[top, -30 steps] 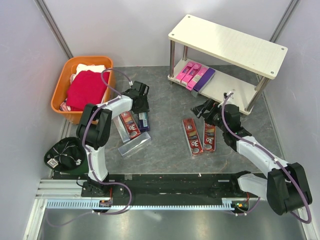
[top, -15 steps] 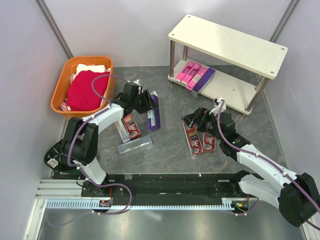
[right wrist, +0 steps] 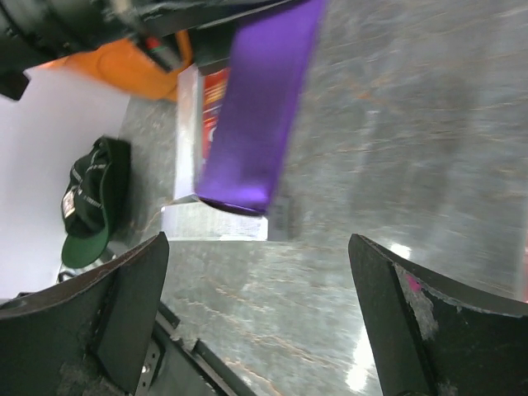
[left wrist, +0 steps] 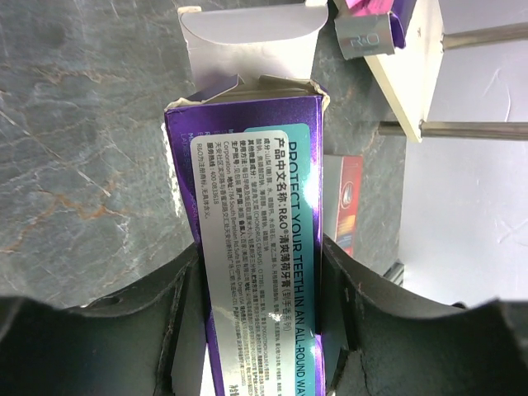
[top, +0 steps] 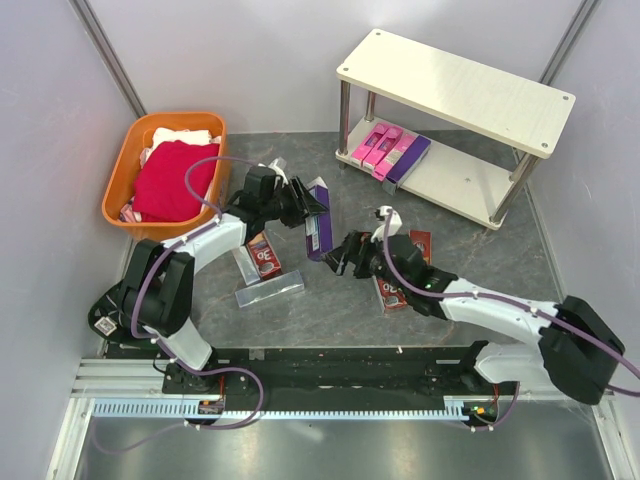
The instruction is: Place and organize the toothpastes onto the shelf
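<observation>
Low in the middle of the overhead frame, a silver-grey carton (top: pixel 270 291) and dark red cartons (top: pixel 264 257) lie flat on the grey counter (top: pixel 330 300). Just above them, the right arm's jaws stand wide and empty beside a purple carton (top: pixel 319 225). The left arm's jaws clamp its sides; its end flap hangs open, and a white-and-teal label shows. Upper right, pink and purple cartons (top: pixel 382 150) sit side by side on the shelf's (top: pixel 455 90) lower board.

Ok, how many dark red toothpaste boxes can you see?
3 dark red cartons, all on the table: one left, by a silver carton; two partly under the right arm. More may be hidden.
</observation>
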You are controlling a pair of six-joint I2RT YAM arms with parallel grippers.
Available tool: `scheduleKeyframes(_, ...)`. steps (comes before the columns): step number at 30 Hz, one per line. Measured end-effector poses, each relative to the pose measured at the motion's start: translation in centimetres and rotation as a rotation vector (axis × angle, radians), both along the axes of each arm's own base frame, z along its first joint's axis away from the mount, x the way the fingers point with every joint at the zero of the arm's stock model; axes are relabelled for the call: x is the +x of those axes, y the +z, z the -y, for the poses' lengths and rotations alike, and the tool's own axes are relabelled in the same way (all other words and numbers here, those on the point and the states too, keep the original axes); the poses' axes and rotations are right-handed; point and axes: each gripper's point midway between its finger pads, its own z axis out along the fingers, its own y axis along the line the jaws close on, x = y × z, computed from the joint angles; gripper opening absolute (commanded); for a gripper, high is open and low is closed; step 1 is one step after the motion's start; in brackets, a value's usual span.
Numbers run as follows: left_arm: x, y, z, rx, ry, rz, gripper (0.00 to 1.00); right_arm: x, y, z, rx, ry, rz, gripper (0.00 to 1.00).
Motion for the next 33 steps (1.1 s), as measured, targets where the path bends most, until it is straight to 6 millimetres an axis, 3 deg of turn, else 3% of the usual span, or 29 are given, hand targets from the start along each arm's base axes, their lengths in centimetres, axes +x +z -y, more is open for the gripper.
scheduleKeyframes(7,-0.6,0.7,0.2,-0.018,-0.009,0.003,0.47,0.9,0.6,-3.9,0.014,0.028,0.011,0.85)
scheduleKeyframes(11,-1.0,2.0,0.1,-0.034,-0.009,0.024,0.47,2.2,0.9,-5.0,0.014,0.004,0.010,0.57)
scheduleKeyframes(16,-1.1,3.0,0.0,-0.048,-0.007,0.056,0.49,2.8,0.6,-4.9,0.016,-0.025,0.003,0.33)
scheduleKeyframes(19,-1.0,3.1,0.0,-0.049,-0.002,0.057,0.61,2.8,0.6,-4.9,0.013,-0.032,0.002,0.26)
scheduleKeyframes(24,-1.2,3.5,0.0,-0.060,-0.005,0.067,0.98,2.7,0.4,-4.7,0.007,-0.033,0.001,0.23)
scheduleKeyframes(29,-2.0,5.0,-0.3,-0.072,-0.009,0.106,1.00,2.4,-0.2,-3.5,0.010,-0.043,-0.010,0.22)
scheduleKeyframes(33,-2.2,6.3,-0.5,-0.068,-0.013,0.151,1.00,2.3,-0.2,-1.2,0.036,-0.076,-0.019,0.21)
